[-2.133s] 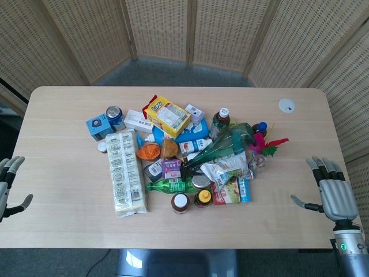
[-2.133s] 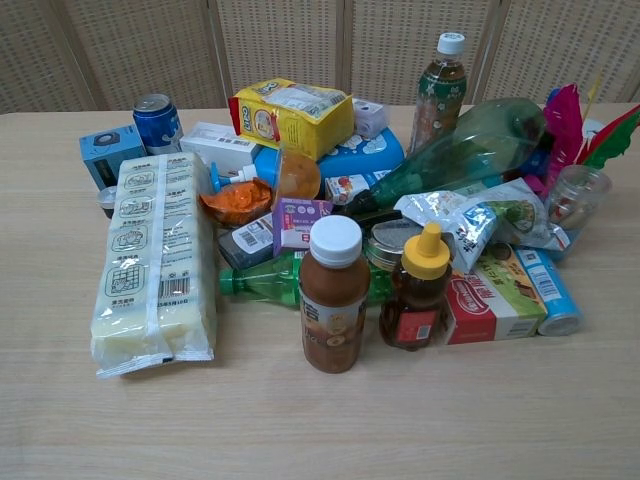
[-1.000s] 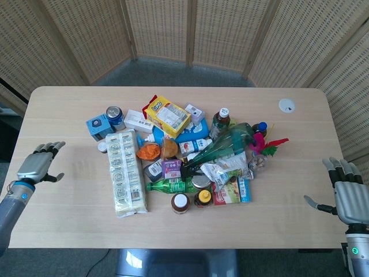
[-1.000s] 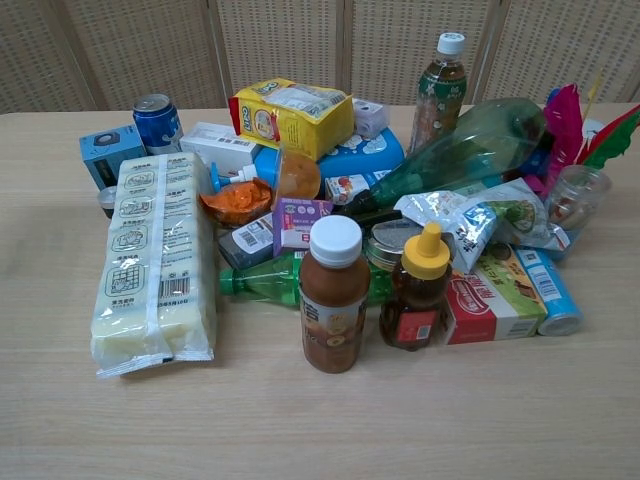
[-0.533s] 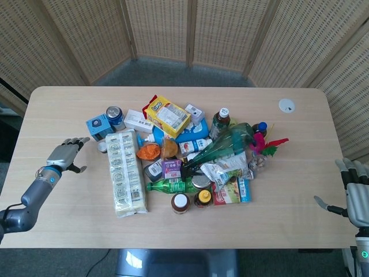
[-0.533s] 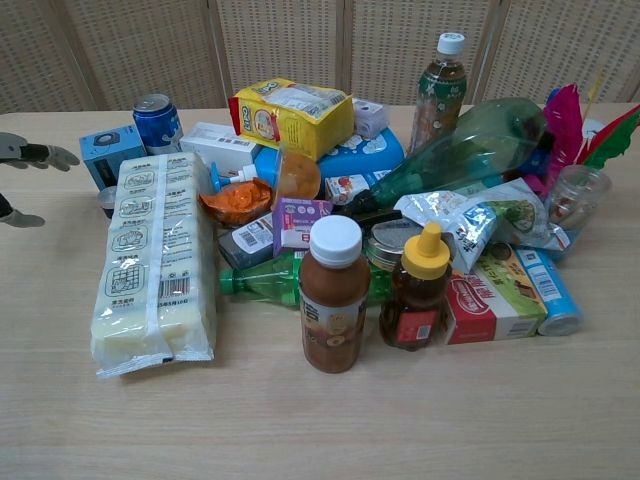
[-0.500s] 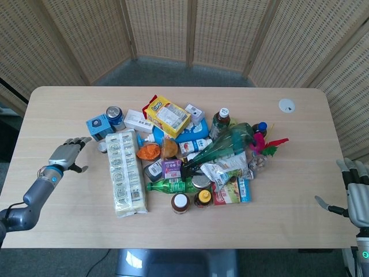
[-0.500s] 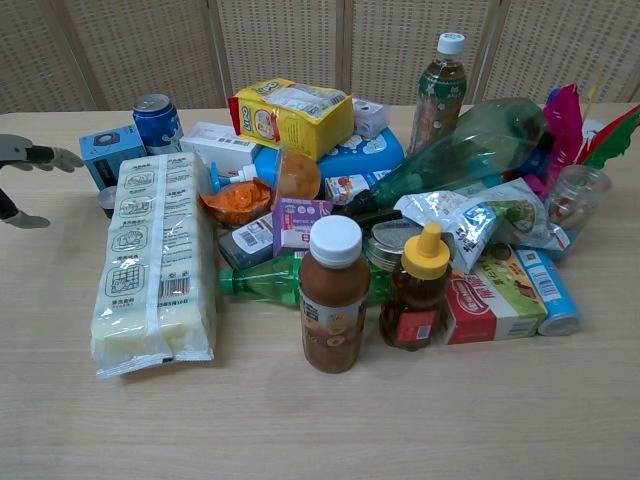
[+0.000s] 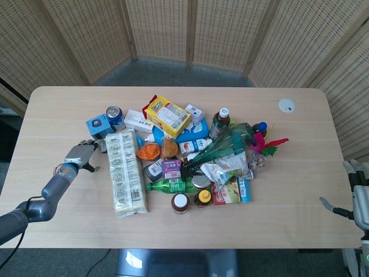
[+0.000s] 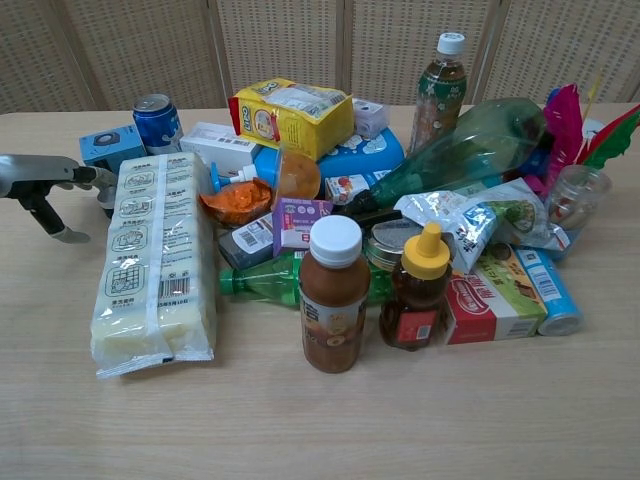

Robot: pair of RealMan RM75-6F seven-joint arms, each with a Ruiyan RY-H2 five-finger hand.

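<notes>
Bright, even light from overhead in both views. Shadows are soft and short under the pile and beside the noodle pack point(image 10: 155, 262). Mild glare on the green bottle point(image 10: 455, 150) and foil bag point(image 10: 470, 222). Focus sharp, no motion blur. Slight wide-angle bend at head view's edges.

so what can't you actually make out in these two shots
- Left robot hand: in both views its fingertips reach the small object beside the long noodle pack; contact cannot be told.
- Small dark object behind that hand: hidden in the chest view, too small in the head view.
- Right robot hand: cut off by the head view's right edge, absent from the chest view.
- Green bottle: label hidden in the chest view by the brown bottle.
</notes>
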